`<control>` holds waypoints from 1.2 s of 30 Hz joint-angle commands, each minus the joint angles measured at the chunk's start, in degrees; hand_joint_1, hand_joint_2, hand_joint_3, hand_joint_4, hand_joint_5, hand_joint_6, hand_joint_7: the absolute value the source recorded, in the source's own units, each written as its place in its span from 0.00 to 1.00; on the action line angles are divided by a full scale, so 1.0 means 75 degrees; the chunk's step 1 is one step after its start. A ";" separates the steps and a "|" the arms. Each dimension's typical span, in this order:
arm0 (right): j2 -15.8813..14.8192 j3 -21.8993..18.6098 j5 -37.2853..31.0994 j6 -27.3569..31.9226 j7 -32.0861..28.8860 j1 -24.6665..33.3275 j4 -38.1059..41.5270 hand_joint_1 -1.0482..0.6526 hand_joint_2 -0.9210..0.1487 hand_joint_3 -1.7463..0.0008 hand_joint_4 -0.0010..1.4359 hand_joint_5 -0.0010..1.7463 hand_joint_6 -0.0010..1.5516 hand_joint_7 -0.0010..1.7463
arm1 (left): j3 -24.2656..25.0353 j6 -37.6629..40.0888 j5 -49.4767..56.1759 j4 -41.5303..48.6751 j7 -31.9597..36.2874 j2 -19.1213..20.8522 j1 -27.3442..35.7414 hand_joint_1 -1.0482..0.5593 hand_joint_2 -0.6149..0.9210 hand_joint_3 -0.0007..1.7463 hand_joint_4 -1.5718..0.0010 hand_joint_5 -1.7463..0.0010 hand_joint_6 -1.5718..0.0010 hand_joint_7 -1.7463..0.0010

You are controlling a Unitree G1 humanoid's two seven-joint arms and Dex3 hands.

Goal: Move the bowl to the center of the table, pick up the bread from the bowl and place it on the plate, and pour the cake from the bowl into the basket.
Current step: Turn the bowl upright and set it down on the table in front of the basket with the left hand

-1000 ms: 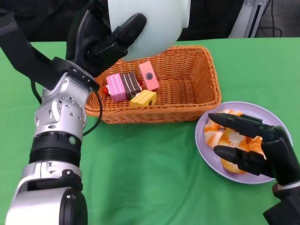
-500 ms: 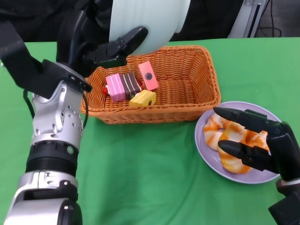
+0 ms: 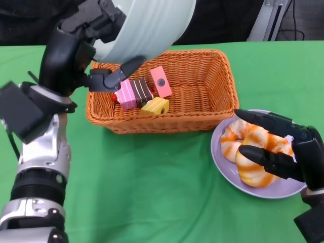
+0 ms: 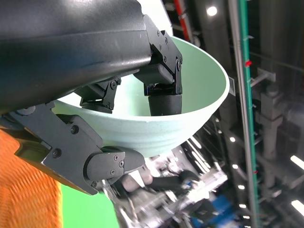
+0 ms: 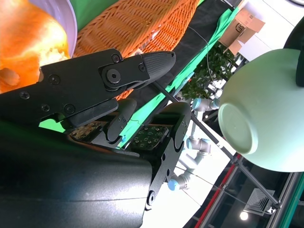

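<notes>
The left robot hand (image 3: 83, 55) grips the pale green bowl (image 3: 147, 25), fingers inside the rim and one curled under the outer wall, as the left wrist view shows plainly; the bowl is lifted and tipped on its side above the far left corner of the wicker basket (image 3: 202, 109). The basket stands on the green bench (image 3: 152, 187) towards its far edge, about midway between the left and right edges. Inside it, near the left end, lie the cake pieces: a pink-and-brown striped slice (image 3: 134, 93), a pink slice with a dark dot (image 3: 161, 81) and a yellow piece (image 3: 155, 106), the striped and yellow ones touching. Just beside the basket's near right corner sits the lilac plate (image 3: 223, 162), close to the bench's right edge, carrying the orange-and-white bread (image 3: 253, 152). The right robot hand (image 3: 283, 149) hovers over the plate with its fingers spread apart and holding nothing; the fingers (image 3: 263, 157) reach across the bread, but whether they touch it I cannot tell. In the right wrist view that hand's black fingers (image 5: 118, 76) are parted, with the bread (image 5: 28, 42) beside them and the bowl's base (image 5: 237, 126) visible farther off.
</notes>
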 commanded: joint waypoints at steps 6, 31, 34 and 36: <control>-0.0056 -0.0114 0.0246 -0.0023 0.0171 -0.0149 0.0010 0.30 0.00 0.95 0.68 0.09 0.50 0.01 | -0.0104 -0.2140 0.1886 0.0533 0.1807 0.0676 0.0178 0.60 0.91 0.47 0.59 0.00 0.60 0.12; -0.0020 -0.0169 0.0330 -0.0055 0.0260 -0.0220 0.0126 0.30 0.00 0.95 0.68 0.10 0.50 0.00 | -0.2208 -0.2230 0.9512 0.0037 1.1635 0.3011 0.0746 0.57 1.00 0.29 0.59 0.01 0.59 0.18; -0.0044 -0.0173 0.0411 -0.0077 0.0374 -0.0214 0.0114 0.30 0.00 0.95 0.68 0.10 0.50 0.00 | -0.2826 -0.1933 0.9828 0.0105 1.2462 0.3277 0.0868 0.57 1.00 0.29 0.59 0.00 0.60 0.18; -0.0054 -0.0189 0.0515 -0.0103 0.0497 -0.0208 0.0116 0.30 0.00 0.95 0.68 0.10 0.50 0.00 | -0.3197 -0.1774 0.9945 0.0149 1.2885 0.3430 0.0963 0.58 1.00 0.29 0.60 0.00 0.61 0.18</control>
